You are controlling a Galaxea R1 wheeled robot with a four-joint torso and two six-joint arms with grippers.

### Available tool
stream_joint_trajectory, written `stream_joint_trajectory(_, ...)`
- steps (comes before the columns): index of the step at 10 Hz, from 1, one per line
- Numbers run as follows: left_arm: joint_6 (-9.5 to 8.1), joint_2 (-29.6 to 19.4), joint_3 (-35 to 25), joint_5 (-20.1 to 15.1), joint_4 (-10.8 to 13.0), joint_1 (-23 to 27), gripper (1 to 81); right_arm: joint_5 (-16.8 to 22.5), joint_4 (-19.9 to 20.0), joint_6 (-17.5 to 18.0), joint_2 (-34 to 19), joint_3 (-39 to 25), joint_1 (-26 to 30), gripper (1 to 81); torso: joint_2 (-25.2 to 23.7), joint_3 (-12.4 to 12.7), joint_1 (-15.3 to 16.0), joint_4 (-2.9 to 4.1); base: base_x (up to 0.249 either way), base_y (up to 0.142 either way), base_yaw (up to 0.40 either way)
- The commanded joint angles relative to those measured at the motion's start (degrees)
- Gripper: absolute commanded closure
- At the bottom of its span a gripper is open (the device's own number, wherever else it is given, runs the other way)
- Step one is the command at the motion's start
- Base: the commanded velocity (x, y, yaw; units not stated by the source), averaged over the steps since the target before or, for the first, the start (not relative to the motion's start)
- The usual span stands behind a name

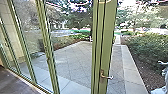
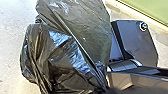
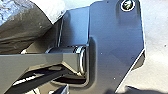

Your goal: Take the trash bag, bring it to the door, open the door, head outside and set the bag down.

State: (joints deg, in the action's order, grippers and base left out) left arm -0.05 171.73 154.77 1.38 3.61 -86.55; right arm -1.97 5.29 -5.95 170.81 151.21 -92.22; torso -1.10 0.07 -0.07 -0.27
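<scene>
The black trash bag (image 2: 65, 50) shows large in the left wrist view, bulging and creased, its folds running together at my left gripper (image 2: 108, 89), which is shut on it. Part of the same bag (image 3: 22, 27) also appears in the right wrist view, with a paler patch at its edge. In the head view a green-framed door (image 1: 107, 45) stands ahead, with a lever handle (image 1: 106, 77) low on its upright. Whether the door is open or closed, I cannot tell.
Tall glass panels with green uprights (image 1: 46, 45) run along the left. Beyond them lies a paved yard (image 1: 75, 57). A pale walkway (image 1: 130, 72) borders a planted bed with bushes (image 1: 147, 45) at right. Something whitish (image 1: 163, 77) shows at the right edge.
</scene>
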Motion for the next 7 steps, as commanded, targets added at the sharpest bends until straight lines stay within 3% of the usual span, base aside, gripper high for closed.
stream_joint_trajectory(1,-0.04,-0.2,0.2,-3.0,-0.3,3.2,81.1,2.6,0.1,-0.3,-0.4,-2.1,2.5,1.0,0.0,0.0,0.1,0.0,0.0,0.0,0.0)
stream_joint_trajectory(7,-0.13,-0.5,0.0,-3.0,-0.4,3.1,81.1,2.6,-0.2,-0.2,-6.6,-12.0,2.3,1.0,0.0,0.0,0.1,0.0,0.0,0.0,0.0)
